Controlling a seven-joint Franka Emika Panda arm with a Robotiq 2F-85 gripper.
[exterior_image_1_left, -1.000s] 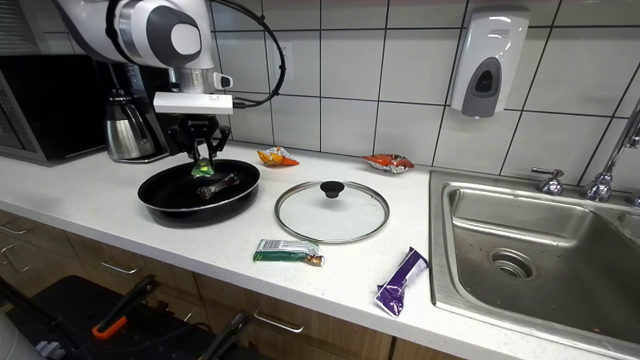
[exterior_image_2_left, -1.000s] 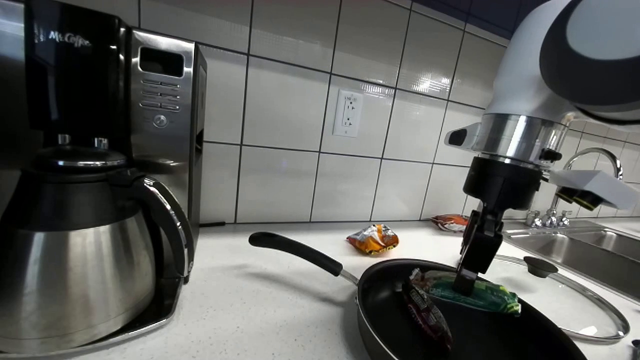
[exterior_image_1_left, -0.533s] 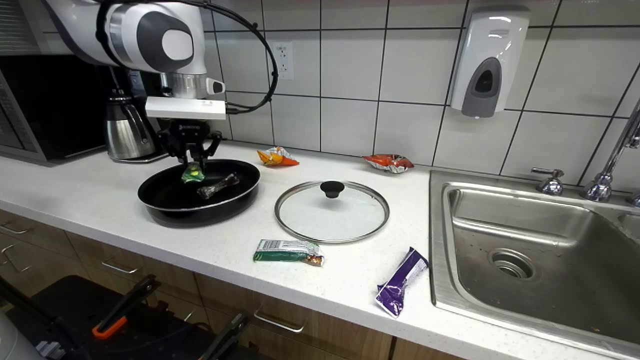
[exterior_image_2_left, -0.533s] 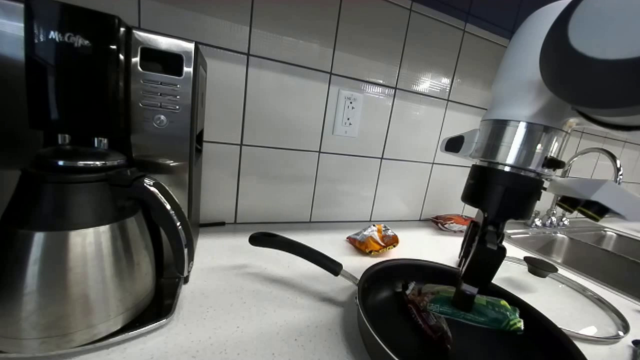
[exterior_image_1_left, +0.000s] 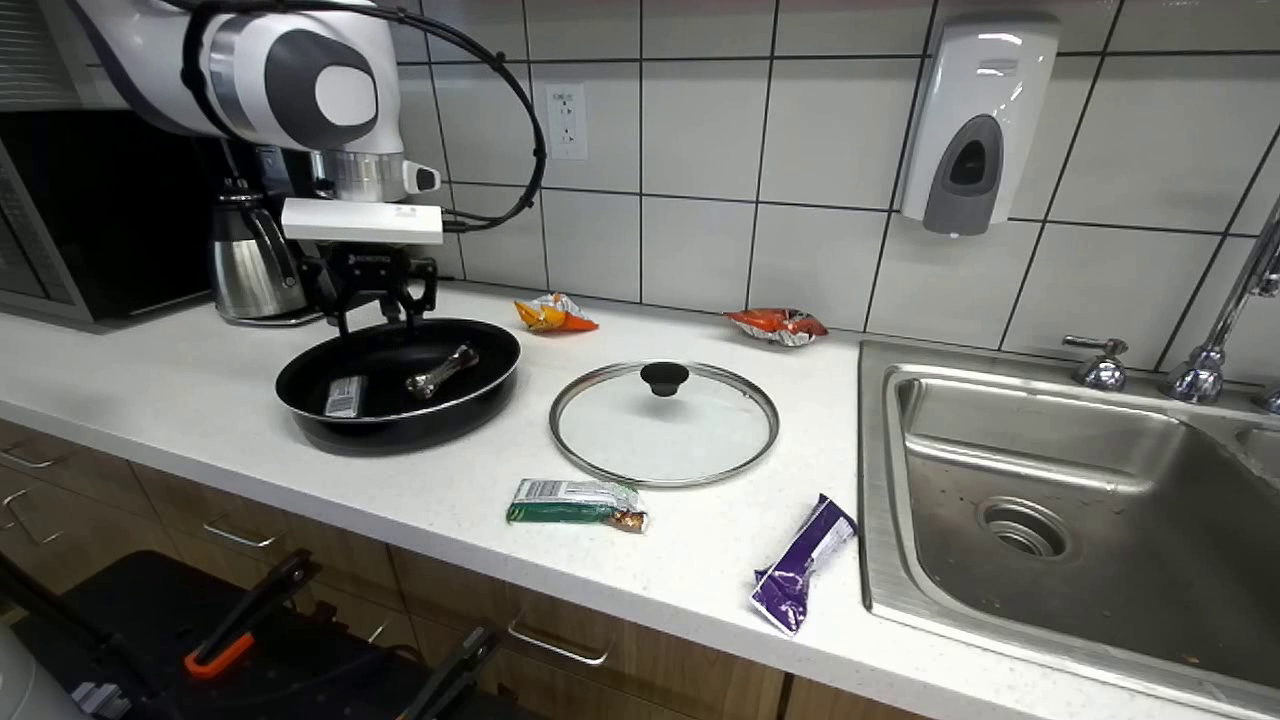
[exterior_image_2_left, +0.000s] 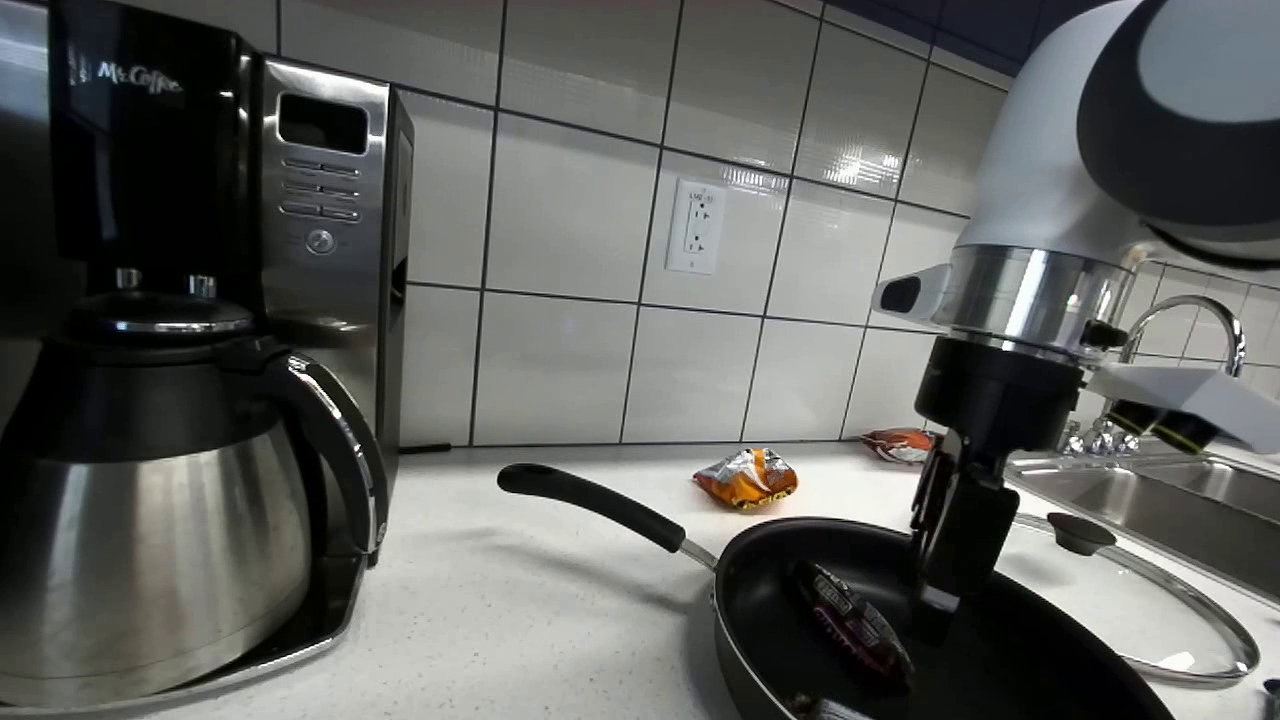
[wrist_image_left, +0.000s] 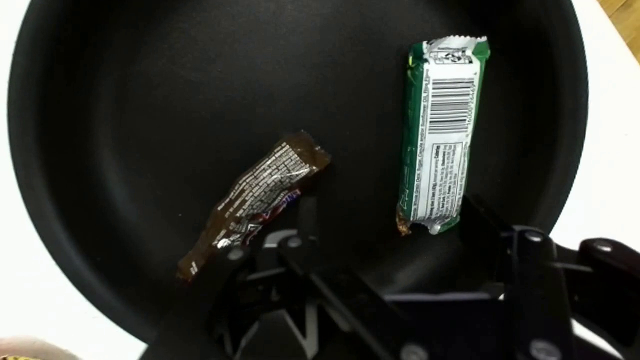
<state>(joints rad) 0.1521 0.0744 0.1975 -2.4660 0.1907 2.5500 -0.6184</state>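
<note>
My gripper (exterior_image_1_left: 376, 324) stands open just above the black frying pan (exterior_image_1_left: 400, 432), pointing down, with nothing between its fingers. In the wrist view its dark fingers spread on both sides of the gripper's (wrist_image_left: 390, 212) gap. A green-and-white bar wrapper (wrist_image_left: 442, 135) lies in the pan, barcode side up, its lower end close to the right finger. Left of it, a brown wrapper (wrist_image_left: 255, 200) lies slantwise on the pan floor near the left finger. In an exterior view the brown wrapper (exterior_image_2_left: 850, 620) shows beside the gripper; the green bar is mostly cut off below.
A glass lid (exterior_image_1_left: 620, 435) with a black knob lies right of the pan. Another green wrapper (exterior_image_1_left: 575, 502), a purple wrapper (exterior_image_1_left: 805, 565), an orange bag (exterior_image_1_left: 556, 314) and a red bag (exterior_image_1_left: 777, 326) lie on the counter. The pan handle (exterior_image_2_left: 590, 505) points toward the coffee maker (exterior_image_2_left: 330, 220).
The jaws have opened and let go of the green bar, which has dropped into the pan. Before that, the arm moved a little left and lower in an exterior view.
</note>
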